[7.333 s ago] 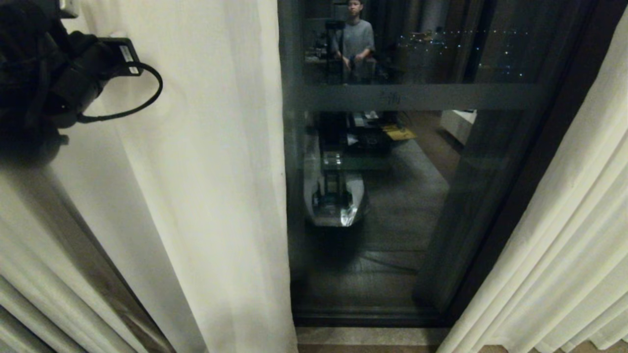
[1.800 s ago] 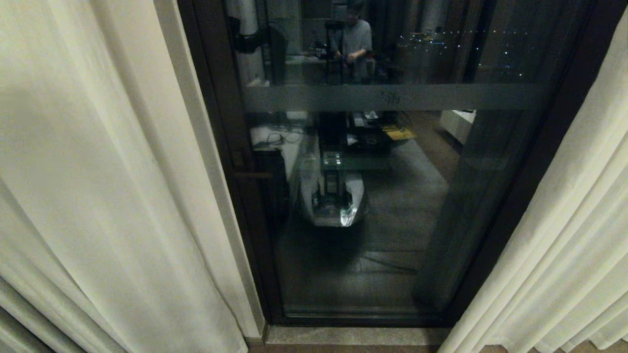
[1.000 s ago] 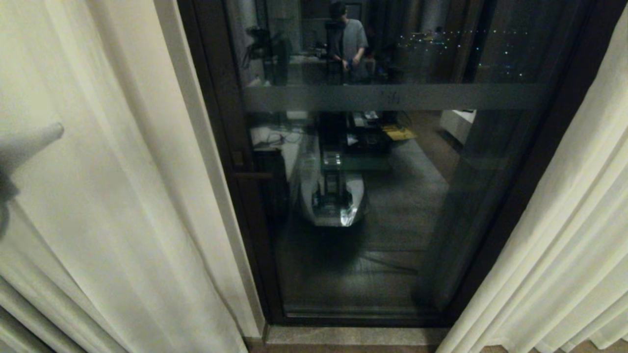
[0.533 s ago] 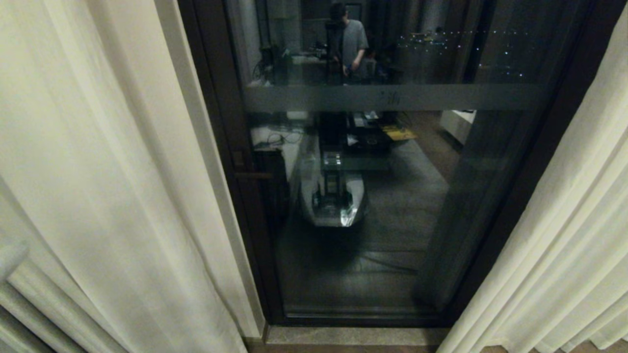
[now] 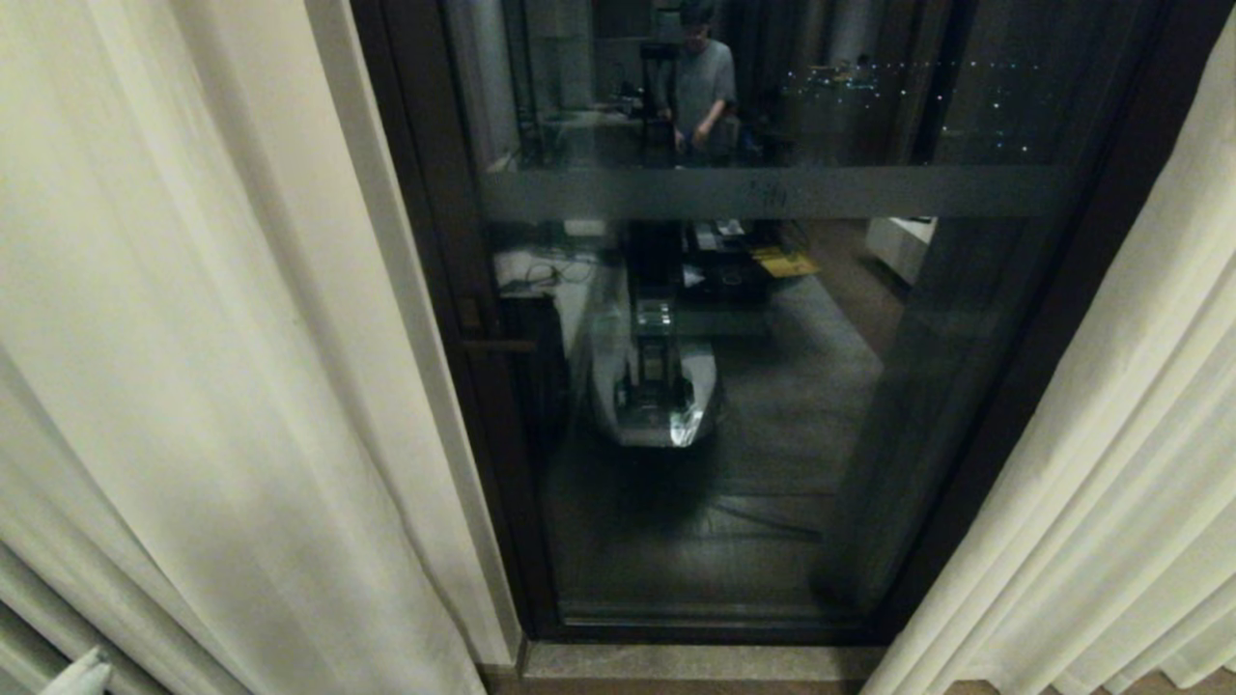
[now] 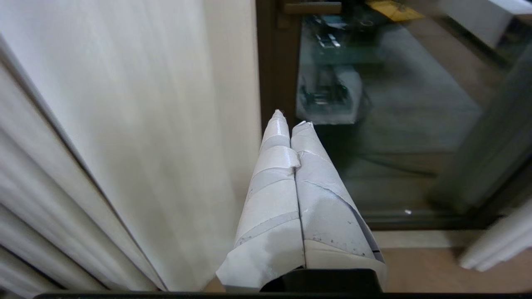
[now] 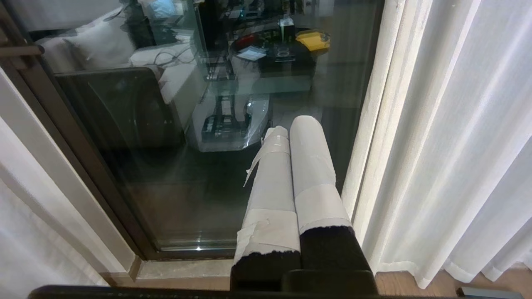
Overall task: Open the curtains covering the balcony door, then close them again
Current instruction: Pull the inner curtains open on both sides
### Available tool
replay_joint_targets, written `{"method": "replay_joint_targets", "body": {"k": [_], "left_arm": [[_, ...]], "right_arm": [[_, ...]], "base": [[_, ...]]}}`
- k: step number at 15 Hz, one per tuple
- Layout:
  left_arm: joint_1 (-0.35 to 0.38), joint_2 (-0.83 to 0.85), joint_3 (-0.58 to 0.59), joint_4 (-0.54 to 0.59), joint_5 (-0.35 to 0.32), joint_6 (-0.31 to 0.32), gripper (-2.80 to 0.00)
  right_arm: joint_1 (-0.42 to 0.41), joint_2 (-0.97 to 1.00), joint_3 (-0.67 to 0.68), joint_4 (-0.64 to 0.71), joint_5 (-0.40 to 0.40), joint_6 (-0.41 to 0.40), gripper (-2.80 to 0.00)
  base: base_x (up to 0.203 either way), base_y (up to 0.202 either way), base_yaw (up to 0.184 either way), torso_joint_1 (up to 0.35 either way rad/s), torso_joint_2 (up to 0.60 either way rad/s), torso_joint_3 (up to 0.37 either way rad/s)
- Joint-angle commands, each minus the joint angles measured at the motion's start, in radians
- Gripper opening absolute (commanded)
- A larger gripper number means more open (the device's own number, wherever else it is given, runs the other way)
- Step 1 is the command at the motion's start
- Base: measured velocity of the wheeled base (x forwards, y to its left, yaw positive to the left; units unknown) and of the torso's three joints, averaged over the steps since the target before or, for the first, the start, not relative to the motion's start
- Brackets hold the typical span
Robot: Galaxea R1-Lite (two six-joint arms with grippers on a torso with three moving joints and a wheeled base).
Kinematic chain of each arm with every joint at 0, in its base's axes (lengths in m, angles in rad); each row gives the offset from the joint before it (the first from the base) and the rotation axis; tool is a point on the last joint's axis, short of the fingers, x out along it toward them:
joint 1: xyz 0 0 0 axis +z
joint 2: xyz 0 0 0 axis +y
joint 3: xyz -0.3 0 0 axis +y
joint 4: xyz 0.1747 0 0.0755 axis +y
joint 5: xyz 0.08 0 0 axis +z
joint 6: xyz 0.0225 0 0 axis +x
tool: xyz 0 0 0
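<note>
The curtains stand apart. The left curtain [image 5: 193, 338] hangs bunched at the left and the right curtain [image 5: 1110, 463] at the right. Between them the balcony door [image 5: 772, 463] is uncovered, showing dark glass, a frosted band [image 5: 772, 191] and a dark handle [image 5: 497, 345]. My left gripper [image 6: 290, 120] is shut and empty, low beside the left curtain's [image 6: 124, 124] inner edge; only its taped tip [image 5: 82, 676] shows in the head view's bottom left corner. My right gripper [image 7: 291, 124] is shut on nothing, low before the glass next to the right curtain [image 7: 436, 145].
A stone threshold [image 5: 695, 661] runs under the door, with wood floor [image 7: 399, 284] in front. The glass reflects my own base [image 5: 657, 386] and a standing person [image 5: 705, 82] in the room behind me. A strip of pale wall lies between the dark door frame [image 5: 425, 290] and the left curtain.
My left gripper has sunk from mid-height at the left edge to the bottom left corner. Earlier still, the left curtain covered the door's left part and the arm drew it aside.
</note>
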Motion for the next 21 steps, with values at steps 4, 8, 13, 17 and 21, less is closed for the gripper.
{"method": "replay_joint_targets", "body": {"k": [4,8,13,17,21], "left_arm": [[0.043,-0.201,0.011,0.155,-0.008,0.038,-2.8],[0.044,-0.273,0.011,0.192,-0.001,0.008,-2.8],[0.044,-0.273,0.011,0.192,-0.003,0.005,-2.8],[0.044,-0.273,0.01,0.192,-0.003,0.005,-2.8],[0.044,-0.273,0.011,0.192,-0.003,0.003,-2.8]], "right_arm": [[0.001,0.001,0.0,-0.001,0.0,0.0,-2.8],[0.001,0.001,0.0,-0.001,0.0,0.0,-2.8],[0.001,0.001,0.0,-0.001,0.0,0.0,-2.8],[0.001,0.001,0.0,-0.001,0.0,0.0,-2.8],[0.001,0.001,0.0,-0.001,0.0,0.0,-2.8]], "base": [[0.0,0.0,0.0,0.0,0.0,0.0],[0.0,0.0,0.0,0.0,0.0,0.0],[0.0,0.0,0.0,0.0,0.0,0.0],[0.0,0.0,0.0,0.0,0.0,0.0],[0.0,0.0,0.0,0.0,0.0,0.0]]}}
